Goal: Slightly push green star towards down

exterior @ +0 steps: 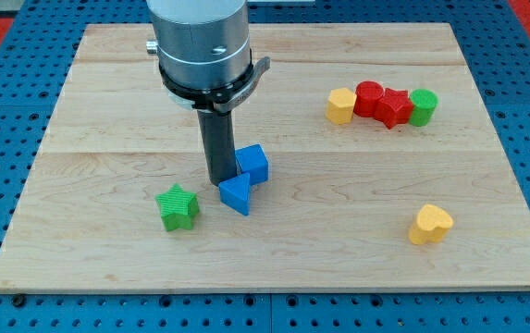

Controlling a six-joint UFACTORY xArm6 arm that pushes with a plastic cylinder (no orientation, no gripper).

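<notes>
The green star [178, 206] lies on the wooden board [274, 250] at the lower left of centre. My tip [219, 181] is at the end of the dark rod, up and to the right of the star, with a gap between them. The tip stands right beside two blue blocks: a blue cube [253, 164] to its right and a blue wedge-shaped block [236, 194] just below right. I cannot tell whether the tip touches them.
At the upper right is a row of blocks: a yellow block [340, 105], a red cylinder [368, 97], a red star-like block [394, 107] and a green cylinder [423, 106]. A yellow heart [429, 224] lies at the lower right.
</notes>
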